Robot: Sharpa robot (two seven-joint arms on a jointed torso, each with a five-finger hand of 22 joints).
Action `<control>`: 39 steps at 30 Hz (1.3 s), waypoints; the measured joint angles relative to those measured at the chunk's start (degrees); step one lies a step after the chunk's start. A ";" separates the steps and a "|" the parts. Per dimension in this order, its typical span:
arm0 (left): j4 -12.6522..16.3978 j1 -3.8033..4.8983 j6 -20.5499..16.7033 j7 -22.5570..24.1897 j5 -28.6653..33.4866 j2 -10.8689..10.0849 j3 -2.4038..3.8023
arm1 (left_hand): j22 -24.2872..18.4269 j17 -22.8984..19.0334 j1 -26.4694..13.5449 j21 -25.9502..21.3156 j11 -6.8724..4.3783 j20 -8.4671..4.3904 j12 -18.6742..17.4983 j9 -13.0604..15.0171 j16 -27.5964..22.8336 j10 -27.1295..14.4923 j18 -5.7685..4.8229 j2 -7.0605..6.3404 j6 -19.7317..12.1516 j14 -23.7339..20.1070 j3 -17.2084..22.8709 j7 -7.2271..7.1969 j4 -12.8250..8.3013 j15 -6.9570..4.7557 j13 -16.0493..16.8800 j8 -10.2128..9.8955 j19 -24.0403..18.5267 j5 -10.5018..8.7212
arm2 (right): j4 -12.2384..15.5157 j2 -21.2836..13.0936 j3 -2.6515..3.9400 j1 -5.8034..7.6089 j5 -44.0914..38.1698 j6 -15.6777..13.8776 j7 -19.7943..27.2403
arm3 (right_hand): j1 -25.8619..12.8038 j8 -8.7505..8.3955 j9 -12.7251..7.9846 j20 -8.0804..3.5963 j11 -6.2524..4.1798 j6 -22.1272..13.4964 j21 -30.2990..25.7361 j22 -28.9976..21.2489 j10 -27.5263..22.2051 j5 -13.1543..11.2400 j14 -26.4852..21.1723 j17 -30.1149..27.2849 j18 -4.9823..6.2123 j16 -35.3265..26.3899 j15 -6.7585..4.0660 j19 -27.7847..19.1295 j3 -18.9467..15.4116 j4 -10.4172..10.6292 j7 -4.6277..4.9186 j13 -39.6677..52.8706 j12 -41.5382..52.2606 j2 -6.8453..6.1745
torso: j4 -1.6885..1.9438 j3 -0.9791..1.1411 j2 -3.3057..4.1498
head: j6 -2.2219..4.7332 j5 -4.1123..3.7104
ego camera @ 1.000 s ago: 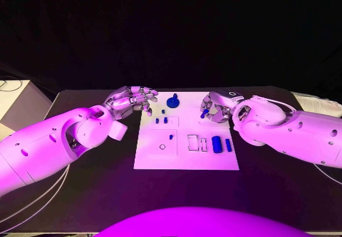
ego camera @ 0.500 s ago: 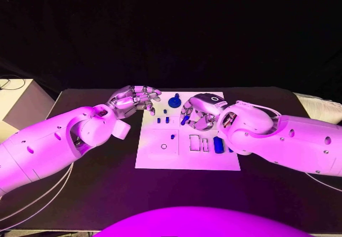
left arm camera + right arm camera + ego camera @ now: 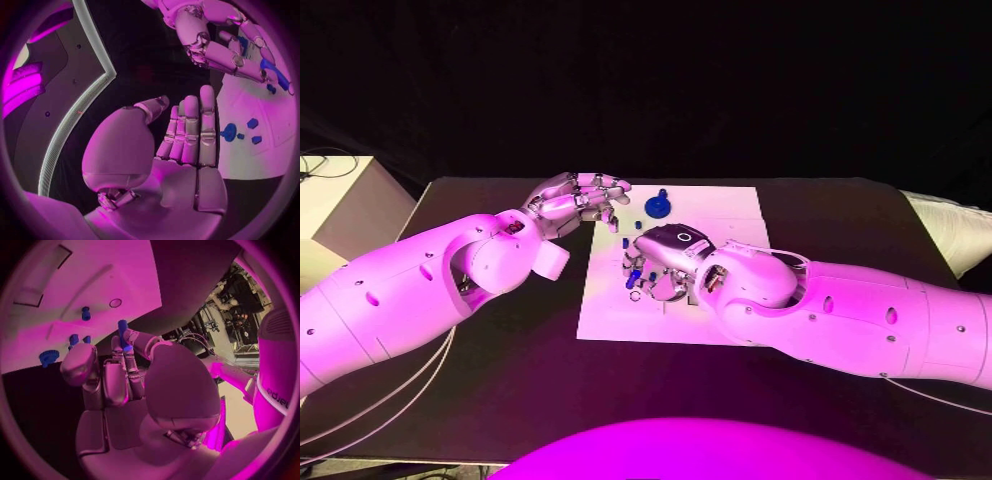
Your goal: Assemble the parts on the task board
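We held a blue peg (image 3: 123,328) pinched in our right hand (image 3: 664,262) over the task board (image 3: 733,215) centre; left hand (image 3: 583,197), empty and spread, hovered at ten o'clock. Most parts looked unassembled.

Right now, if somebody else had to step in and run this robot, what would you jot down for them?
Right hand: over the middle of the task board, holding a small blue peg at its fingertips, close above a small round hole.
Left hand: holds nothing, fingers apart, at the board's far left corner.
On the board: a blue round knobbed part near the far edge, and small blue pieces near it.
Done: the peg is picked up.
Left: probably seat the peg in the hole, then fit the other parts.
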 measured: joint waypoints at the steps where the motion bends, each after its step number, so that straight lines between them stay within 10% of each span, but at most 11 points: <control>1: 0.01 0.00 -0.02 0.05 0.01 -0.05 0.00 | 0.00 0.00 0.00 0.00 0.00 0.00 0.00 0.00 0.00 0.00 0.00 0.00 0.00 0.00 0.00 0.00 0.00 0.00 0.00 0.00 0.00 0.00 | -0.32 0.18 -0.04 -0.15 -0.17 0.03 0.01 | 0.00 -0.02 0.00 0.00 0.00 -0.01 0.00 0.00 0.00 0.00 0.00 -0.02 0.00 0.00 0.00 0.00 0.00 0.00 0.00 -0.01 -0.07 0.00 | -0.01 -0.01 0.01 | -0.03 0.04; 39: 0.11 0.00 -0.64 0.89 0.45 -0.49 0.00 | -0.14 0.00 0.00 -0.23 0.20 0.00 0.00 -0.06 0.00 0.20 0.00 0.00 0.00 0.00 0.00 0.00 0.00 0.00 -0.12 0.00 0.00 0.00 | -3.13 1.83 -0.34 -1.92 -4.17 4.07 -0.80 | 0.08 0.01 1.56 0.01 -0.01 -0.20 0.00 -0.03 0.00 0.29 0.00 -0.07 0.00 0.00 0.00 0.00 0.15 -0.45 -0.09 0.03 0.01 -0.08 | -0.15 0.14 0.03 | -0.89 0.69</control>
